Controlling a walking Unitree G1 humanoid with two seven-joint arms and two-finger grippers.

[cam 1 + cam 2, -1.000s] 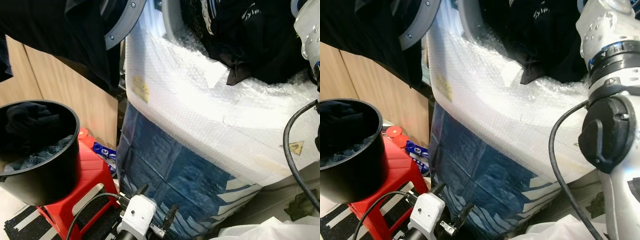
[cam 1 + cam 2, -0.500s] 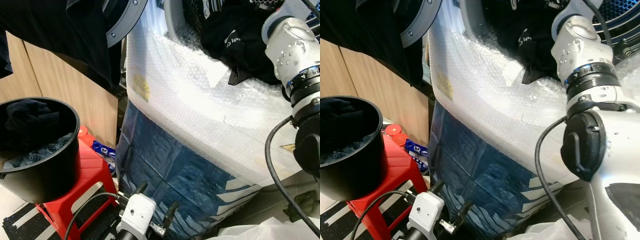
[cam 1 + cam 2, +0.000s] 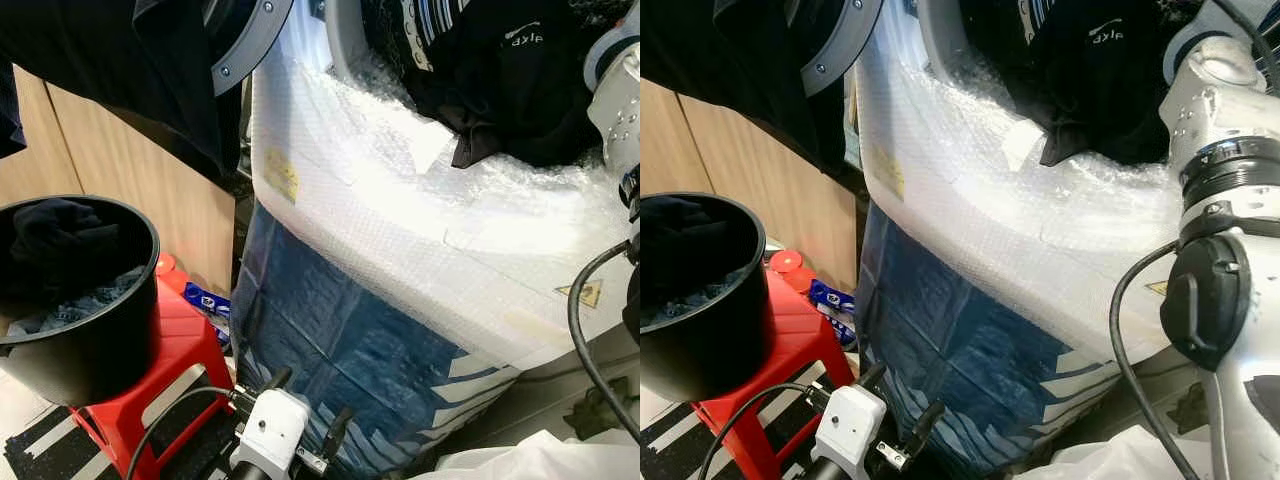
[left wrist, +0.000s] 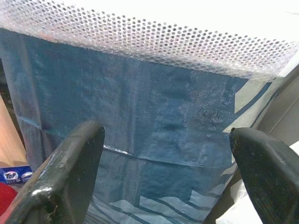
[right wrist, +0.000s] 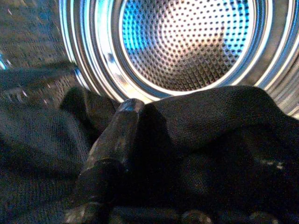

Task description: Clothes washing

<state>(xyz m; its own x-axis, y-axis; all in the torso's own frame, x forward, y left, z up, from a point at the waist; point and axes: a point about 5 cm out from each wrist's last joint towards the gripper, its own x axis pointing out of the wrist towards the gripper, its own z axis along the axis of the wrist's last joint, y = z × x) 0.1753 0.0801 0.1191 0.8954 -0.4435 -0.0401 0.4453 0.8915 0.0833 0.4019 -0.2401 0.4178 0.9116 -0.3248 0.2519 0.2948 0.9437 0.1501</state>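
Clothes, near first: more wait in the black bucket (image 3: pixel 85 300) beside my spread, idle left gripper (image 4: pixel 168 158). Farther off, my right gripper (image 5: pixel 140 140) pinches a black garment (image 3: pixel 520 80) at the drum (image 5: pixel 187 42) mouth. Soft, light and floppy, I judge; bunching a thick fold should grip best.

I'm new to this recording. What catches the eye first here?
A washing machine swathed in bubble wrap, with dark clothes spilling from its open drum where the right tool presses into black fabric. To the left, a black bucket of laundry sits on a red stool; the left tool hangs open below.
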